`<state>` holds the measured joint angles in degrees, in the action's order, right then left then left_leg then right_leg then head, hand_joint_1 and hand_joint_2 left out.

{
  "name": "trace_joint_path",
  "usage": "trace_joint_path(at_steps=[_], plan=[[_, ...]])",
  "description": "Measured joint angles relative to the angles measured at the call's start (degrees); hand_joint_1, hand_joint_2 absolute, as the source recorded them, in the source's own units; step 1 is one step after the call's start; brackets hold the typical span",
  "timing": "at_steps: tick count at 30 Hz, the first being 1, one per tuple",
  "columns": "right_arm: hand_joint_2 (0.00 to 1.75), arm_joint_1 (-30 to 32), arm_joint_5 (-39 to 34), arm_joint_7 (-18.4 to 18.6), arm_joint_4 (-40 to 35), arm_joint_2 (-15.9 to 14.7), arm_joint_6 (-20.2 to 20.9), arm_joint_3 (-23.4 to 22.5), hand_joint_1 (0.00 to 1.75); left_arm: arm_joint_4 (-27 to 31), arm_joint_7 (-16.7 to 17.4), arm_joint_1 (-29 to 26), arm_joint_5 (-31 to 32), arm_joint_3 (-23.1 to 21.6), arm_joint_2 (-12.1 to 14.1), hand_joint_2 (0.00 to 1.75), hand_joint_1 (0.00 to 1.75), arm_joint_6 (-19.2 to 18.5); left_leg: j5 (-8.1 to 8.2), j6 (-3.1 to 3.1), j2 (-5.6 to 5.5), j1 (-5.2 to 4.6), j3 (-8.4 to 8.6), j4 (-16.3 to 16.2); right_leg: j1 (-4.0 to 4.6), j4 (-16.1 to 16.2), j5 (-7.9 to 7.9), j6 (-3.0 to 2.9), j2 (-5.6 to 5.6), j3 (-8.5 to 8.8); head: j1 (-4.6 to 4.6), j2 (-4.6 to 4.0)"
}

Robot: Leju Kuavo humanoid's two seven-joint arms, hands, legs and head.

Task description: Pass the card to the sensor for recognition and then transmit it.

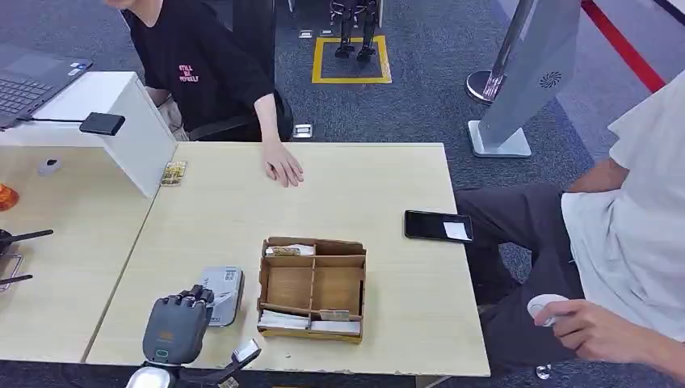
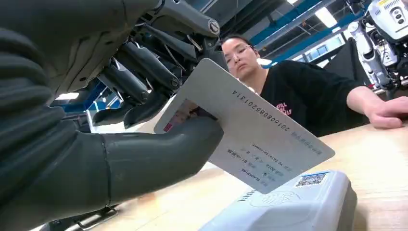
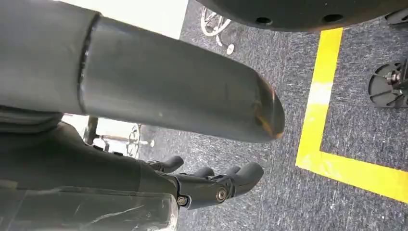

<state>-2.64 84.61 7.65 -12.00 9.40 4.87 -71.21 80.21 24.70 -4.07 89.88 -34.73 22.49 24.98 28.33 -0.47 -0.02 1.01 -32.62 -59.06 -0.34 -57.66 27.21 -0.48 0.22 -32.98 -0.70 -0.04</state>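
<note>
- Fingers and thick grey thumb of the left hand, clamped on the card; the thumb presses one face, the darker fingers the other
- Card, white with a printed number along one edge, held tilted just above the sensor, apart from its top, one corner lowest
- Sensor, a pale grey box lying flat on the table near its front edge, just left of the cardboard tray; a QR label and a contactless mark show on its top face
- Right hand, hanging over grey carpet with a yellow floor line; fingers loosely curled, nothing in them
- Cardboard tray, divided into compartments, with white cards in its near and far slots
- Black phone, flat on the table right of the tray
- Person in a black shirt across the table, one hand resting flat on it
- Second person seated at right, holding a small white object
</note>
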Motion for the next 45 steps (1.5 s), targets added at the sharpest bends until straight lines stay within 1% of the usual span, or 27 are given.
trace_joint_path(at_steps=[5, 9, 15, 18, 21, 24, 29, 35, 37, 45], plan=[[0.0, 0.0, 0.0, 0.0, 0.0, 0.0, 0.0, -0.13, 0.0, -0.35, 2.84, 0.84, 0.0, -1.48, 0.37, 1.75, 1.75, 0.04, 0.0, 0.0, 0.0, 0.0, 0.0, 0.0, 0.0, 0.0, 0.0, 0.0, 0.0, 0.0, 0.0, 0.0], [0.0, 0.0, 0.0, -0.02, 0.0, 0.0, 0.0, -0.15, 0.0, -0.74, 3.54, 1.0, 0.0, -1.55, 0.37, 1.75, 1.75, 0.0, 0.0, 0.0, 0.0, 0.0, 0.0, 0.0, 0.0, 0.0, 0.0, 0.0, 0.0, 0.0, 0.0, 0.0], [0.0, 0.01, 0.0, -0.02, 0.0, 0.0, -0.07, -0.15, 0.0, -1.46, 1.53, 0.95, 0.0, -1.51, 0.35, 1.75, 1.75, -0.13, 0.0, 0.0, 0.0, 0.0, -0.01, 0.0, 0.0, 0.0, 0.0, 0.0, 0.0, 0.0, -0.02, 0.0], [0.0, 0.0, 0.0, -0.02, 0.0, 0.0, -0.04, -0.15, 0.0, -1.71, 0.3, 0.88, 0.0, -1.38, 0.35, 1.75, 1.75, -0.88, 0.0, 0.0, -0.01, 0.0, -0.01, 0.0, 0.0, 0.0, 0.0, 0.0, 0.0, 0.0, 0.0, 0.0], [0.0, 0.0, 0.0, -0.02, 0.0, 0.0, -0.04, -0.15, 0.0, -1.79, -1.66, 0.77, 0.0, -1.03, 0.37, 1.75, 1.75, -2.05, 0.0, 0.0, -0.01, 0.0, -0.01, 0.0, 0.0, 0.0, 0.0, 0.0, -0.02, 0.02, 0.0, 0.0], [0.0, 0.0, 0.0, -0.02, 0.0, 0.0, -0.07, -0.15, 0.0, -1.84, -2.41, 0.5, 0.0, -0.76, 0.77, 1.75, 1.75, -2.71, 0.0, 0.0, -0.01, 0.0, 0.0, 0.0, 0.0, 0.0, 0.0, 0.0, -0.01, 0.03, -0.02, 0.0], [0.0, 0.0, 0.02, -0.02, 0.0, 0.0, -0.04, -0.17, 0.0, -1.86, -3.13, 0.0, 0.0, -0.41, 1.64, 1.75, 1.75, -4.63, -0.02, -0.01, -0.01, 0.01, 0.01, 0.0, 0.0, -0.01, 0.0, 0.0, -0.01, 0.03, 0.0, 0.0], [0.0, 0.0, 0.04, -0.04, 0.0, 0.0, -0.02, -0.17, 0.0, -1.86, -2.87, -0.38, 0.0, -0.39, 2.47, 1.75, 1.75, -6.47, -0.02, -0.02, -0.01, 0.01, 0.01, 0.0, 0.0, -0.02, -0.01, -0.01, -0.01, 0.03, -0.02, 0.0], [0.0, -0.01, 0.04, -0.04, 0.0, 0.0, -0.02, -0.19, 0.0, -1.86, -2.41, -0.43, 0.0, -0.39, 2.73, 1.75, 1.75, -6.84, -0.02, -0.02, -0.01, 0.01, 0.01, 0.0, 0.0, -0.02, -0.01, -0.01, -0.01, 0.03, -0.02, 0.0], [0.0, -0.01, 0.09, -0.04, 0.0, 0.0, 0.0, -0.2, 0.0, -1.86, -2.47, -0.43, 0.02, -0.41, 3.21, 1.75, 1.75, -7.93, -0.02, -0.01, -0.01, 0.01, 0.01, 0.0, 0.0, -0.02, -0.01, -0.01, -0.01, 0.03, -0.02, 0.0]])
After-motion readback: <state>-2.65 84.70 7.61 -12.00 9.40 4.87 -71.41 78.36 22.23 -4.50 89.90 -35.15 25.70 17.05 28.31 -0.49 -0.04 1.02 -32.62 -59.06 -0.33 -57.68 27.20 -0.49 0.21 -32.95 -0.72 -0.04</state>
